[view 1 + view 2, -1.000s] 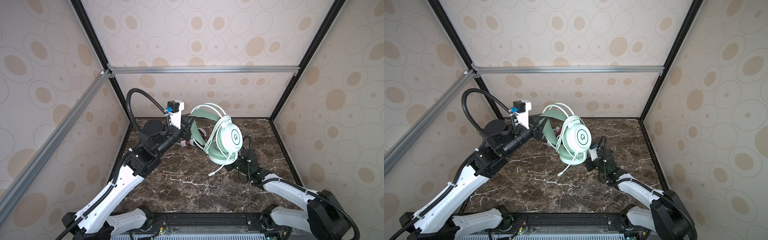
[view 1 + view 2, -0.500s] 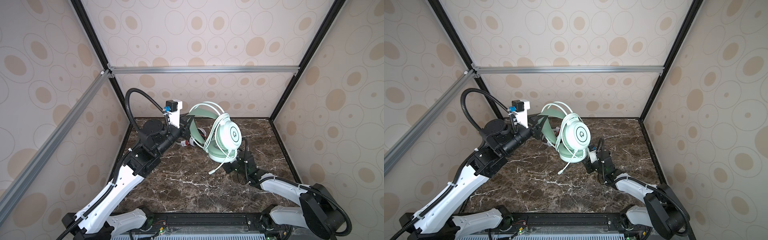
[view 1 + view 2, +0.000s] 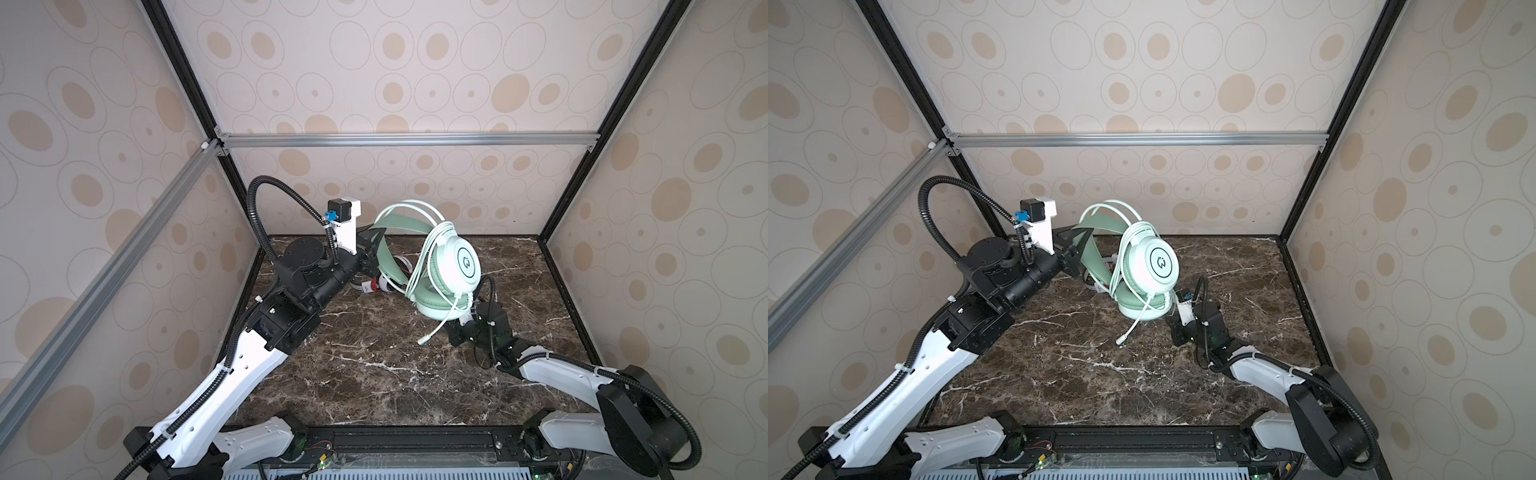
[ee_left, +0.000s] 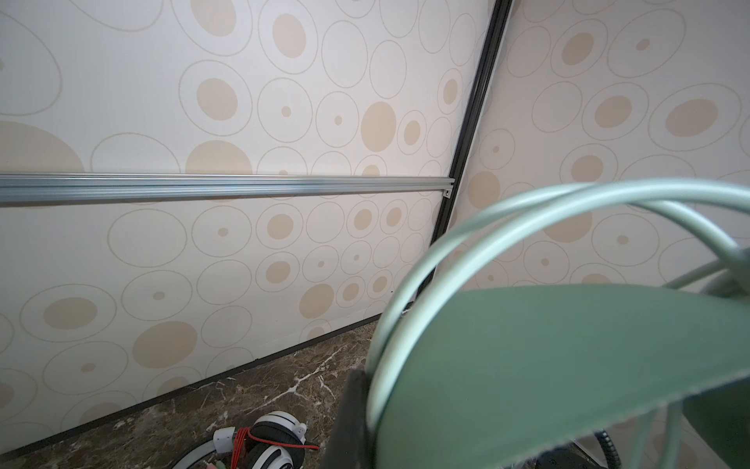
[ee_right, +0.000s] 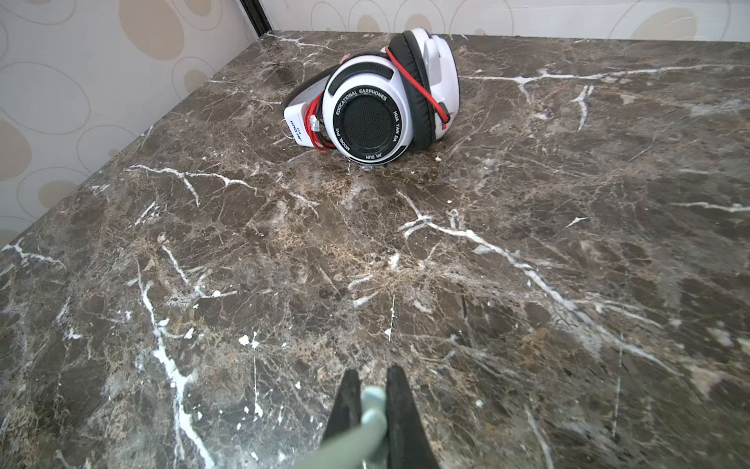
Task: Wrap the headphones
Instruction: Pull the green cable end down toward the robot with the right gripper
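- left arm (image 3: 249,357): white link shells, black joint housings
- black corrugated conduit (image 3: 257,195) zip-tied along it, one big free loop
- wrist camera mount (image 3: 347,228): white bracket, black camera block, blue connector
- right arm (image 3: 557,370): same white/black scheme, own conduit, white zip ties
- right gripper (image 5: 370,383): black tapered fingers (image 5: 399,414)
- base rail (image 3: 415,440): black extrusion, white shoulder housing at each end

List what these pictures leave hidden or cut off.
In both top views, the white headset is mostly hidden behind the band of the mint-green headset.
In the left wrist view, that band covers all of the left pincer but one finger.
In the right wrist view, the bottom edge cuts off the pale cord just past the right pincer.
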Controlling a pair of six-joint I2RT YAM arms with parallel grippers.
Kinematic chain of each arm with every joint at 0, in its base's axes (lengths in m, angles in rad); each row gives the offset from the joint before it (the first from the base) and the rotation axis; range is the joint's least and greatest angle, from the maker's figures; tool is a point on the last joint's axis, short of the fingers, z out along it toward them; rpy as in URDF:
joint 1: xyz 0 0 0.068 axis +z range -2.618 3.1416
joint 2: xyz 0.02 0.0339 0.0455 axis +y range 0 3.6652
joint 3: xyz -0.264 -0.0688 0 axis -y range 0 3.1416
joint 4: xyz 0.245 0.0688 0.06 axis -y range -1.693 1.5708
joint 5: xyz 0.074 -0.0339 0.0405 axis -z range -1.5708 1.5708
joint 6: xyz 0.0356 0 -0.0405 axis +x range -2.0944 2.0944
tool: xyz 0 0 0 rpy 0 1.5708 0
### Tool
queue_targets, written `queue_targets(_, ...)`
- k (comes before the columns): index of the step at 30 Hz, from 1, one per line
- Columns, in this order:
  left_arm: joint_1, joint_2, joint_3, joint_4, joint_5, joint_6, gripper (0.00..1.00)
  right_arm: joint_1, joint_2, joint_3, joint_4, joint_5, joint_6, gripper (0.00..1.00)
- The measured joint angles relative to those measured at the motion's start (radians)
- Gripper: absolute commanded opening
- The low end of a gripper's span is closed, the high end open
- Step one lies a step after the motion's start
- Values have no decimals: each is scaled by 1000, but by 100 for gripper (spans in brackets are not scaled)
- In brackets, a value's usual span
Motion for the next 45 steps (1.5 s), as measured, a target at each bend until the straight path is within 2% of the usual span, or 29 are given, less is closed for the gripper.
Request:
queue_targets(8, 5, 8, 6, -7, -43, -69, 0, 0, 0, -11, 14, 7, 1, 0)
queue_targets(20, 9, 65, 30, -32, -74, -286, 0, 12, 29, 13, 0, 121, 37, 0)
queue_targets(28, 9, 108, 34, -17, -153, -329, 0, 113, 65, 34, -35, 256, 54, 0)
queue_targets(45, 34, 273, 53, 90, -230, -354, 0, 378, 68, 34, -105, 484, 32, 0)
